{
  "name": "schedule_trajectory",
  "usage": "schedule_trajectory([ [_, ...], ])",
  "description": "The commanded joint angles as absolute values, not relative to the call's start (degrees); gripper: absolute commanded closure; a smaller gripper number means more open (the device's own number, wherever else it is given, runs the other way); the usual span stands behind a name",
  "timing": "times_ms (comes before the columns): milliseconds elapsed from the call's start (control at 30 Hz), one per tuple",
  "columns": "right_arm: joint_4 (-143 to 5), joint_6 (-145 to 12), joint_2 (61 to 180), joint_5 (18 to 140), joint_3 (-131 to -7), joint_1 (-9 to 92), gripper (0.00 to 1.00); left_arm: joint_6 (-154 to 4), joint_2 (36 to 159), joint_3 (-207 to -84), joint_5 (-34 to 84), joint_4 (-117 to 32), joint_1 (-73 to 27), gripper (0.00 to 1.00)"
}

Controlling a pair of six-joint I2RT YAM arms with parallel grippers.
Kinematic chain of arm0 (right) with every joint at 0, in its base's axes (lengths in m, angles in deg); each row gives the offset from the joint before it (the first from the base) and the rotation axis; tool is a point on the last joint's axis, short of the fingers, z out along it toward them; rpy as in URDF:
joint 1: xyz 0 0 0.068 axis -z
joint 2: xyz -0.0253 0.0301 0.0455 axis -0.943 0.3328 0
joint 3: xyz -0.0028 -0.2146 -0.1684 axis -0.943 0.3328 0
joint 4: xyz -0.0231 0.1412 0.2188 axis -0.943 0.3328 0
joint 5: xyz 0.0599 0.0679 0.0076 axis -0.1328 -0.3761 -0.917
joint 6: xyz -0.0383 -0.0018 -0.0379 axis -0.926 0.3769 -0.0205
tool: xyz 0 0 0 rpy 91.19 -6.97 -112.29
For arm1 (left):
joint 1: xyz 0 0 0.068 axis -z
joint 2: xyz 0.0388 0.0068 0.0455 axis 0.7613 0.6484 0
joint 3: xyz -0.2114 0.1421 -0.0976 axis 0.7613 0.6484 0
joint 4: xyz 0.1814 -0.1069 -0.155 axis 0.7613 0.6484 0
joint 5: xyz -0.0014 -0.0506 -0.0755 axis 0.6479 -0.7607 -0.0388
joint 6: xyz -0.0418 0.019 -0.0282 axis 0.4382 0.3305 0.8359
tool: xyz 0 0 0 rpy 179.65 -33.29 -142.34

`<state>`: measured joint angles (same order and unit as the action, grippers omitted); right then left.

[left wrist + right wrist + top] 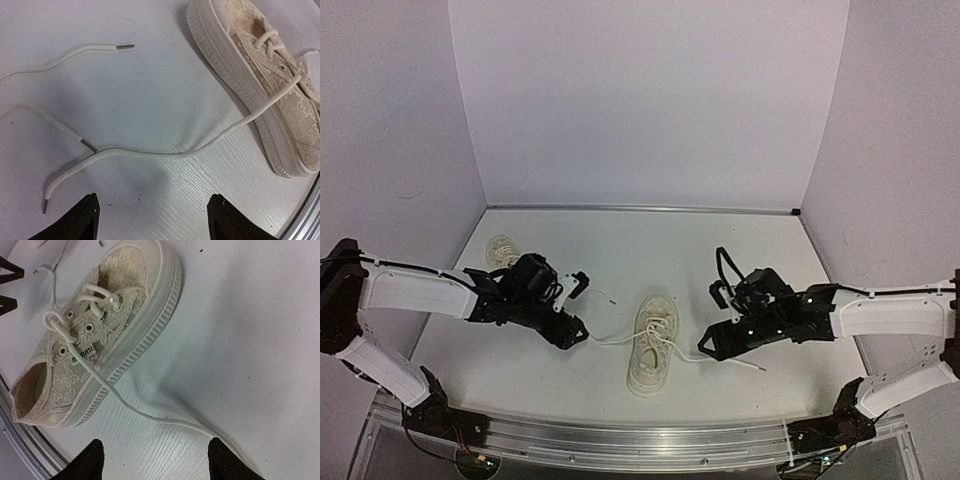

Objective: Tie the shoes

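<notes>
One cream shoe (653, 345) sits flat on its sole in the middle of the tabletop (620, 240), near the front edge; its laces are loose and not tied in a bow. One lace (610, 340) runs out to the left side and lies on the tabletop; the other lace (725, 358) runs out to the right side and lies flat too.

The left gripper (572, 335) is low, just beside the end of the left-side lace; in the left wrist view the left gripper (154, 197) is spread wide and holds nothing; the lace tip (46, 204) lies just in front of one finger, and two more lace ends (125, 46) lie farther off.

The right gripper (708, 347) is low on the other side of the shoe; in the right wrist view the right gripper (155, 441) is spread wide too, with nothing pinched; the lace (150, 416) runs from the shoe (100, 335) toward one finger.

A second shoe (502, 250) sits far back on the left, partly hidden by the left arm.
</notes>
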<state>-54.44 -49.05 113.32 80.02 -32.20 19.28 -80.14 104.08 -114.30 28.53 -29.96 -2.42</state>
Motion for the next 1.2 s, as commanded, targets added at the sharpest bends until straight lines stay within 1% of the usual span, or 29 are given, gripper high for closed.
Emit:
schedule_trajectory([
  [0,-61.5,-55.1,118.5,76.0,-33.1,18.8,0.33,-89.2,107.2,-116.0,20.8,-36.9,-0.6,0.25],
  [333,-69.8,-56.5,129.0,73.1,-34.5,18.3,0.35,-94.1,117.4,-119.5,22.1,-43.2,3.2,0.26],
  [433,-71.4,-56.8,131.8,73.7,-35.6,18.3,0.39,-93.5,119.9,-120.4,22.6,-46.7,3.7,0.3],
  [500,-71.8,-56.7,133.3,73.9,-36.1,18.3,0.45,-93.1,121.7,-121.4,22.8,-47.5,4.1,0.35],
  [533,-71.8,-56.6,133.9,74.4,-36.3,18.3,0.48,-92.9,122.6,-122.1,23.0,-47.6,4.2,0.4],
  [600,-71.8,-55.9,134.1,75.6,-36.0,18.3,0.61,-92.0,123.7,-122.9,24.6,-47.0,4.2,0.6],
  [633,-71.7,-55.4,133.9,76.2,-35.7,18.3,0.65,-91.2,123.5,-122.5,25.8,-46.9,4.2,0.7],
  [700,-70.8,-54.2,133.1,77.5,-35.1,18.3,0.78,-88.8,122.0,-120.6,28.0,-47.6,3.9,0.84],
  [767,-69.2,-53.1,132.2,78.9,-34.5,18.3,0.97,-85.6,119.5,-117.7,30.6,-48.2,3.3,0.92],
  [800,-68.4,-52.4,131.6,79.8,-33.9,18.3,1.0,-84.1,118.1,-116.3,31.5,-48.6,3.1,0.95],
  [867,-67.5,-50.8,130.3,81.6,-32.3,18.6,1.0,-81.8,115.7,-113.8,35.2,-48.7,2.8,0.99],
  [900,-67.3,-49.9,129.5,82.4,-31.6,18.8,1.0,-80.5,114.6,-112.8,37.2,-48.3,2.6,1.0],
  [1033,-67.1,-48.1,128.2,83.4,-29.3,20.5,1.0,-77.2,112.8,-110.6,40.6,-46.4,2.0,1.0],
  [1167,-67.1,-48.2,130.0,84.0,-30.3,21.7,1.0,-74.5,110.6,-109.3,42.2,-44.6,1.9,1.0],
])
